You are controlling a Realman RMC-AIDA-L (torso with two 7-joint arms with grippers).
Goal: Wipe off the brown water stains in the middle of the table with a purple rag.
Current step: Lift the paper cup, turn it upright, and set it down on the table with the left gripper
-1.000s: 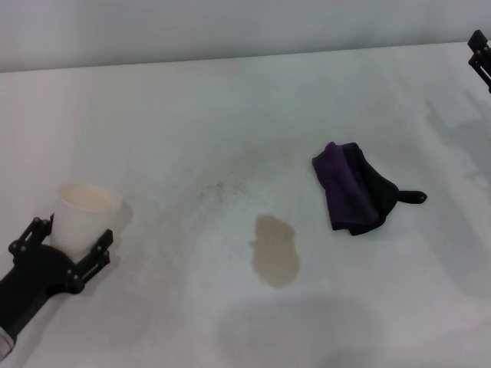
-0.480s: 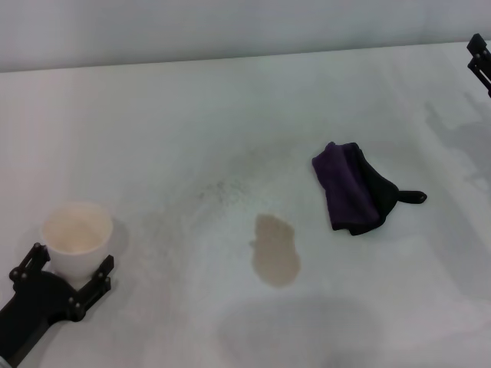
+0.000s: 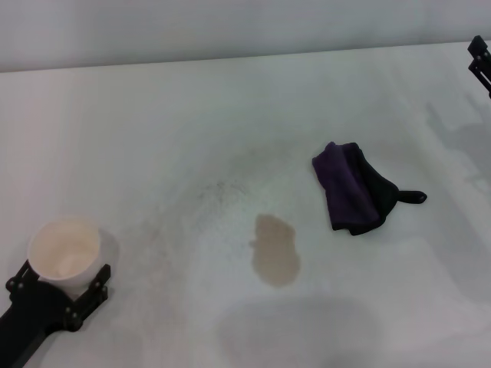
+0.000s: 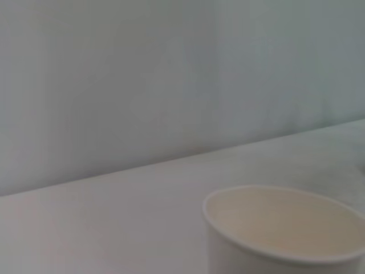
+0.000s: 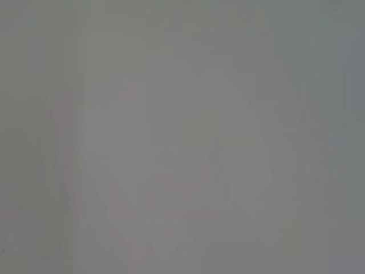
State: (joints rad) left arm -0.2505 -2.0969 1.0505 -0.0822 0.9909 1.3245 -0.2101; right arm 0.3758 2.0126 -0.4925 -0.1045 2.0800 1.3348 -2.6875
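The brown water stains point(image 3: 275, 251) form one tan oval patch near the middle of the white table point(image 3: 192, 123). Just to its right and a little farther back lies the purple rag point(image 3: 349, 188), crumpled, with a black part and a short black tab; nothing touches it. At the near left corner my left gripper point(image 3: 60, 280) has its fingers on both sides of a white paper cup point(image 3: 63, 249), which shows at the lower right of the left wrist view as the cup point(image 4: 285, 228). Only a black tip of my right gripper point(image 3: 480, 58) shows at the far right edge, well away from the rag.
Faint grey speckles point(image 3: 219, 188) lie behind the stain. A pale wall point(image 3: 230, 27) rises behind the table's back edge. The right wrist view is a blank grey field.
My left gripper has pulled toward the near left corner, and the paper cup has travelled with it. The rag, the stain and the right gripper have stayed where they were.
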